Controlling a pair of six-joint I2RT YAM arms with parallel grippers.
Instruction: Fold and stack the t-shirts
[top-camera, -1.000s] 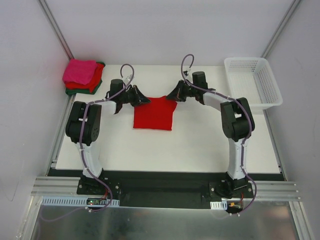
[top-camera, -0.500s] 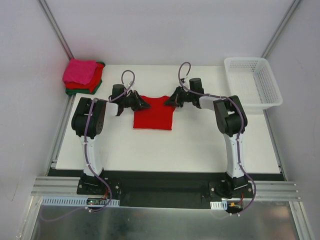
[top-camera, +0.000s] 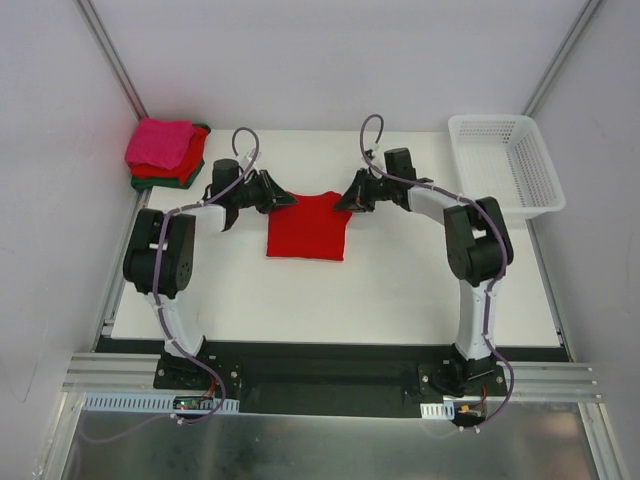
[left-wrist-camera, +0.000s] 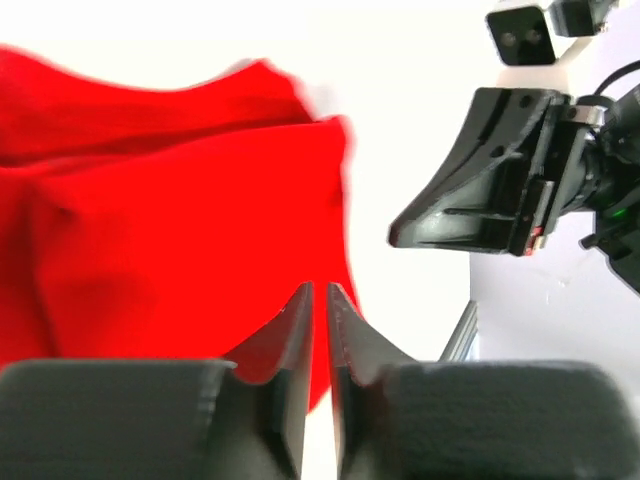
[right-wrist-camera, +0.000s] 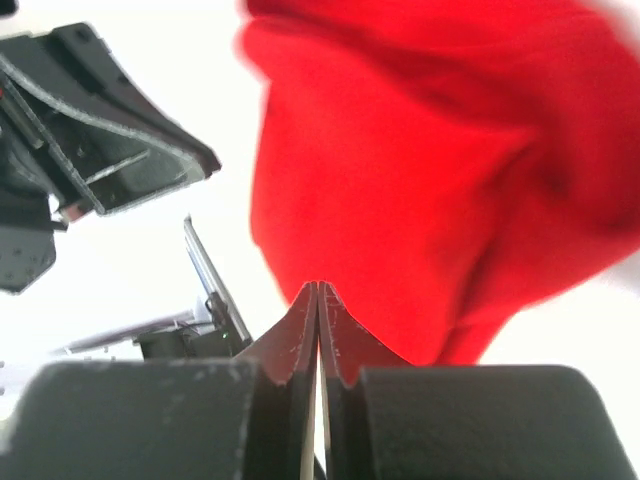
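Observation:
A bright red t-shirt (top-camera: 308, 228) lies flat on the white table (top-camera: 400, 280), folded into a rough square. My left gripper (top-camera: 290, 201) is low at its upper left corner. In the left wrist view the fingertips (left-wrist-camera: 300, 300) are parted by a narrow slit with nothing between them, and the red cloth (left-wrist-camera: 170, 220) lies just beyond. My right gripper (top-camera: 341, 203) is at the upper right corner, shut, its tips (right-wrist-camera: 317, 287) together in front of the cloth (right-wrist-camera: 400, 180). A stack of folded t-shirts (top-camera: 165, 155) sits at the far left, hot pink on top, then red and dark green.
A white lattice basket (top-camera: 540, 205) stands at the back right of the table. Slanted frame posts rise at both back corners. Each wrist view shows the other arm's dark gripper: the right one (left-wrist-camera: 480, 190) and the left one (right-wrist-camera: 100, 130).
The left jaws have parted slightly from shut. Both arms shifted a little around the shirt's top corners, the left elbow swinging outward. The red shirt has stayed in place.

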